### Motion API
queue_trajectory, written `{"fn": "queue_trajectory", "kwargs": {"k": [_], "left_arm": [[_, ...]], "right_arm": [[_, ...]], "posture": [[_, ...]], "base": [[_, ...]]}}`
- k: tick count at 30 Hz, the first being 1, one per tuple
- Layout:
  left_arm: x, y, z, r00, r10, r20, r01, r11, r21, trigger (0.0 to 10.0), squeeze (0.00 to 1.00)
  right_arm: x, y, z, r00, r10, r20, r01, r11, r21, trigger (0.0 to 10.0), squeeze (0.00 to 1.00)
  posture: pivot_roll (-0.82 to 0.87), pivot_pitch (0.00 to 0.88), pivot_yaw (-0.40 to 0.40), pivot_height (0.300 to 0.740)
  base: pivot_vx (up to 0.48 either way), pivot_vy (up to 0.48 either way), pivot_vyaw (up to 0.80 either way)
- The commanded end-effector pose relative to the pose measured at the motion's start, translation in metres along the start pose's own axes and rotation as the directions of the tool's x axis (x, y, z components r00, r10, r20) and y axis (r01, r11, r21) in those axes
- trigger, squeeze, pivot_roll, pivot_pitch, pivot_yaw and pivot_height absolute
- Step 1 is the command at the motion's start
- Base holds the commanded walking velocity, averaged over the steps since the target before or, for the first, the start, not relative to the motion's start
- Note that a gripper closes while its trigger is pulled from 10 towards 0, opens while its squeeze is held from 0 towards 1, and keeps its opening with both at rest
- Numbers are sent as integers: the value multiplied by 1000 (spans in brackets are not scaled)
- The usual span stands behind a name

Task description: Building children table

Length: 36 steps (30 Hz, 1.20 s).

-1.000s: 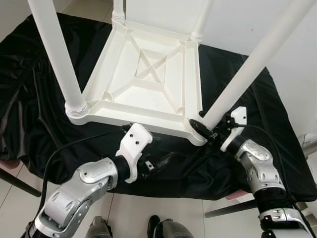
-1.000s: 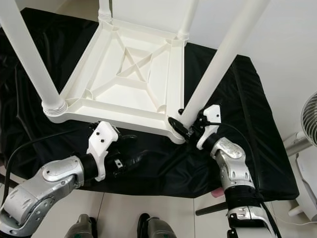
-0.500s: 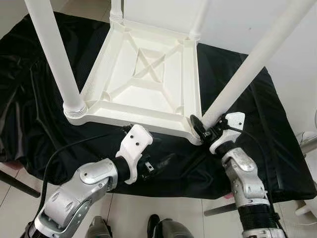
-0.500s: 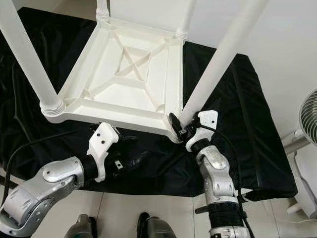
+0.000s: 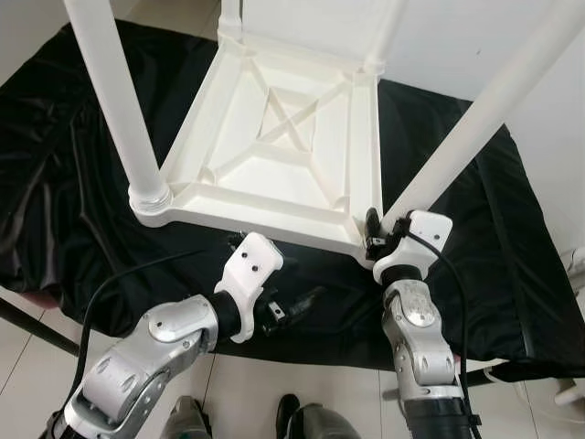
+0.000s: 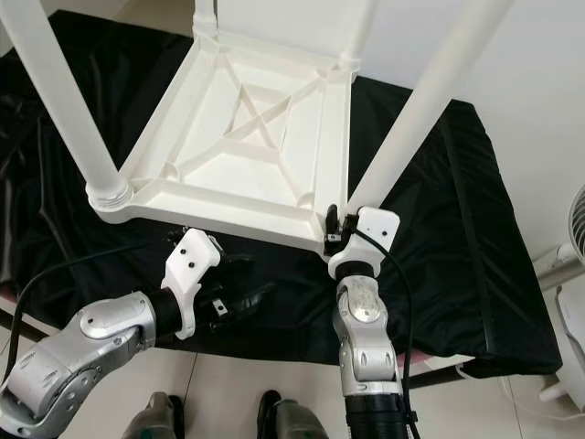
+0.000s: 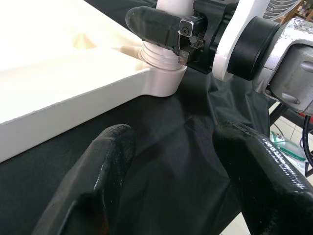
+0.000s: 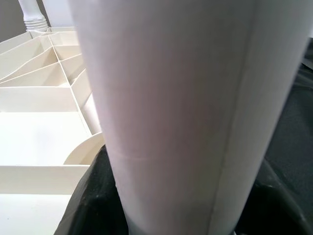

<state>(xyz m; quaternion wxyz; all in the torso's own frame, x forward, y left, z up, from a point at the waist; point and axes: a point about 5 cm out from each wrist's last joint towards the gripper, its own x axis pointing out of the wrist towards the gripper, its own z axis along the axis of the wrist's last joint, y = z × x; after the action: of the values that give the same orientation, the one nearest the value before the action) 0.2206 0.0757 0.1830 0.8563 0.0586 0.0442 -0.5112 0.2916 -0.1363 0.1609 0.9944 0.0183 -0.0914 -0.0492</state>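
Here we see the white table lying upside down on a black cloth that covers the worktop, its ribbed underside facing up with a cross brace in the middle. Four white legs rise from its corners. The near-right leg slants up and away from the table's near-right corner, and the near-left leg stands in its ringed socket at the near-left corner. The two far legs show as short stubs at the far edge of the table.

Our right gripper is at the near-right corner, its jaws clamped on the base of the near-right leg just above the socket. In the right wrist view that leg looms close between the black fingers, with the table's ribs beside it. In the left wrist view we can see one right finger pressed against the leg's threaded collar.

Our left gripper hangs just off the table's near edge, low over the cloth and touching nothing. Its jaws stand apart, with bare cloth between the two fingers in its wrist view, and the table's edge lies just beyond them.

A fan peeks in well to the right of the table, past the cloth's edge.
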Motion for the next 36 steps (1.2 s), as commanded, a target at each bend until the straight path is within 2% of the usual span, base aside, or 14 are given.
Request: {"fn": "queue_trajectory", "kwargs": {"k": [1,2,3,10,15,16,18,19,27,29,30,32,34,36], "left_arm": [[1,-8,0,999,-40,3,40,999,-1,10000,0],[1,-8,0,999,-40,3,40,999,-1,10000,0],[1,-8,-1,999,-38,4,38,999,-2,10000,0],[1,-8,-1,1000,-31,4,31,999,-5,10000,0],[1,-4,-1,1000,-13,12,13,1000,1,10000,0],[1,-1,0,1000,-4,16,4,1000,7,10000,0],[1,1,0,1000,2,19,-2,1000,12,10000,0],[0,7,2,1000,10,20,-10,1000,25,10000,0],[2,23,6,999,38,22,-39,997,65,10000,0],[2,23,6,999,38,22,-39,997,65,10000,0],[3,30,8,999,49,24,-51,995,86,10000,0],[4,32,9,998,54,24,-56,994,90,10000,0],[7,43,8,996,82,17,-84,987,135,10000,0],[9,48,8,996,91,16,-92,985,148,10000,0]], "right_arm": [[-5,-12,-12,997,-70,-45,67,996,-60,10000,427],[-5,-12,-12,997,-70,-45,67,996,-60,10000,427],[-5,-14,-10,998,-62,-32,61,997,-51,10000,1000],[-10,-23,-2,1000,-13,26,15,998,-65,10000,1000],[-26,-24,9,991,89,101,-81,993,-80,10000,1000],[-33,-24,11,986,120,114,-108,989,-102,10000,306],[-37,-24,12,984,136,117,-123,985,-118,10000,306],[-46,-28,10,982,156,105,-144,983,-117,10000,0],[-62,-42,6,989,132,70,-126,988,-88,10000,0],[-62,-42,6,989,132,70,-126,988,-88,10000,0],[-70,-44,3,988,144,51,-141,987,-73,10000,0],[-73,-45,3,987,153,47,-150,986,-69,10000,0],[-83,-48,-1,979,201,12,-201,979,-35,10000,0],[-86,-50,-3,974,224,-9,-224,974,-13,10000,0]], "posture": [[120,204,-152,740],[120,204,-152,740],[120,204,-152,740],[116,205,-156,740],[108,211,-156,740],[104,214,-155,740],[104,214,-155,740],[97,218,-150,740],[83,220,-135,740],[83,220,-135,740],[81,221,-128,740],[81,221,-128,740],[78,220,-126,740],[71,219,-123,740]], "base": [[0,0,0],[0,0,0],[0,0,0],[0,0,0],[0,0,0],[0,0,0],[0,0,0],[0,0,0],[0,0,0],[0,0,0],[0,0,0],[0,0,0],[0,0,0],[0,0,0]]}}
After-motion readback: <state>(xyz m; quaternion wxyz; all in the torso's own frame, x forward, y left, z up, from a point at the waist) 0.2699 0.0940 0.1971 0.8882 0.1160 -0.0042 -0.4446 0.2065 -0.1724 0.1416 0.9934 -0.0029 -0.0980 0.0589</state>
